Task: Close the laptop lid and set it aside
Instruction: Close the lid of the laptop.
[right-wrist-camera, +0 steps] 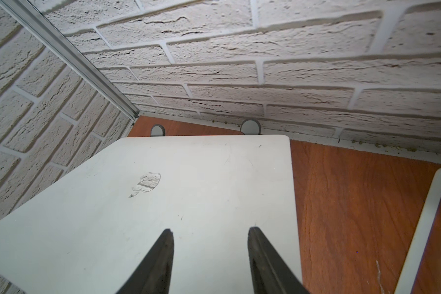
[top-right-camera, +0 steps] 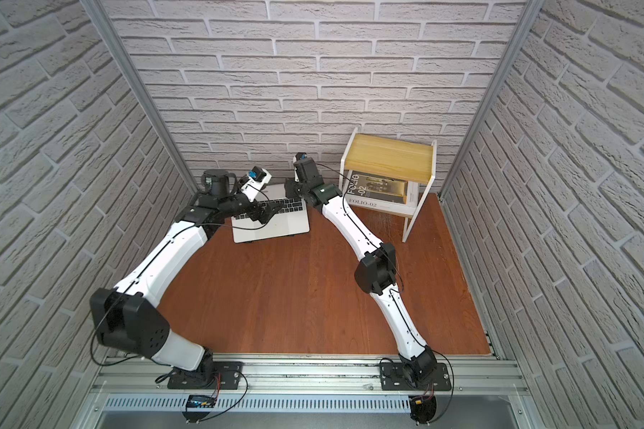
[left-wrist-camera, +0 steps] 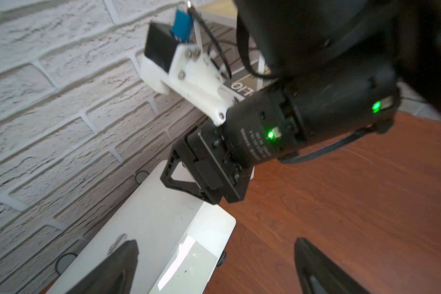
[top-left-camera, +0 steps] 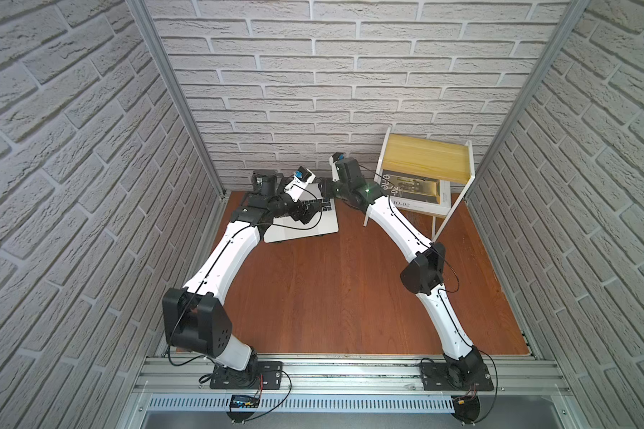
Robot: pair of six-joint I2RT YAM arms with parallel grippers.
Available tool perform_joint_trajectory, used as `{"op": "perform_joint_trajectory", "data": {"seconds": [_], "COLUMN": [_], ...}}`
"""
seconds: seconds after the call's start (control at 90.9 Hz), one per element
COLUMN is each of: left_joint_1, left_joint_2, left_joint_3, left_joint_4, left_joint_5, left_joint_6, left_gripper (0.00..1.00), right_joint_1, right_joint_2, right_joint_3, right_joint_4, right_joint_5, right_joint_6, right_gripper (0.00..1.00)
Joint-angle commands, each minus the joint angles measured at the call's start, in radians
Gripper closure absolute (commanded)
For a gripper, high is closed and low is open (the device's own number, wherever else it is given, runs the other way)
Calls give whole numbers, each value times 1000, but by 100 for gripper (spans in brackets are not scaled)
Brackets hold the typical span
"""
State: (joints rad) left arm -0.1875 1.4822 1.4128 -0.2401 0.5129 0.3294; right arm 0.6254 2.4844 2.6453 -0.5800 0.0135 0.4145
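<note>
The laptop (top-left-camera: 324, 226) sits on the wooden surface (top-left-camera: 331, 297) directly beneath the two grippers, its back close to the brick wall (right-wrist-camera: 239, 76). In both top views the left gripper (top-right-camera: 269, 214) hangs over the keyboard (top-right-camera: 281, 204), jaws spread wide and holding nothing. The lid (top-right-camera: 276, 192) leans forward over the keys, so the top views catch its pale outer face rather than the screen.

The right wrist view gives what the top views cannot. The right gripper (right-wrist-camera: 210, 229) has both fingers (right-wrist-camera: 161, 262) over the lid's outer face. Its jaws are parted, with only bare silver panel showing between them and nothing pinched. The apple logo (right-wrist-camera: 147, 184) lies ahead of the jaws, off to one finger's side. Whether the tips press on the panel I cannot tell. Past the lid's edge ahead of these jaws, two grey round-topped pieces (right-wrist-camera: 250, 126) stand by the wall.

The left wrist view shows the right gripper from outside, set at a corner of the lid. It also shows the laptop's base (left-wrist-camera: 214, 224) peeking out under the lid's edge, between the left jaws.

The top views show the white stand with a wooden top (top-left-camera: 424, 158). It is well apart from the right jaws on the side away from the laptop, and the FOLIO-02 book (top-right-camera: 372, 191) lies beneath it
</note>
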Motion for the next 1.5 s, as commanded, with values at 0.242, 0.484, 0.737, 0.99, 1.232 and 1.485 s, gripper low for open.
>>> {"op": "perform_joint_trajectory", "data": {"seconds": [0.242, 0.484, 0.737, 0.99, 1.232, 1.485], "left_joint_1": [298, 431, 450, 481, 499, 510], "left_joint_2": [-127, -81, 47, 173, 298, 404], "left_joint_3": [-197, -405, -474, -449, -428, -347], "left_joint_4": [282, 460, 602, 620, 707, 718], "left_joint_5": [-86, -6, 62, 108, 136, 172], "left_joint_6": [-649, -752, -780, -759, -772, -777], "left_gripper": [1, 2, 4, 8, 9, 10], "right_joint_1": [17, 8, -15, -35, -48, -75], "right_joint_2": [-42, -43, -43, -43, -19, -11], "right_joint_3": [-178, -248, -312, -372, -377, -393], "right_joint_4": [12, 21, 44, 101, 111, 133], "right_joint_5": [-14, -39, -63, -82, -94, -105], "right_joint_6": [15, 31, 56, 59, 72, 85], "right_gripper": [48, 46, 42, 39, 36, 34]}}
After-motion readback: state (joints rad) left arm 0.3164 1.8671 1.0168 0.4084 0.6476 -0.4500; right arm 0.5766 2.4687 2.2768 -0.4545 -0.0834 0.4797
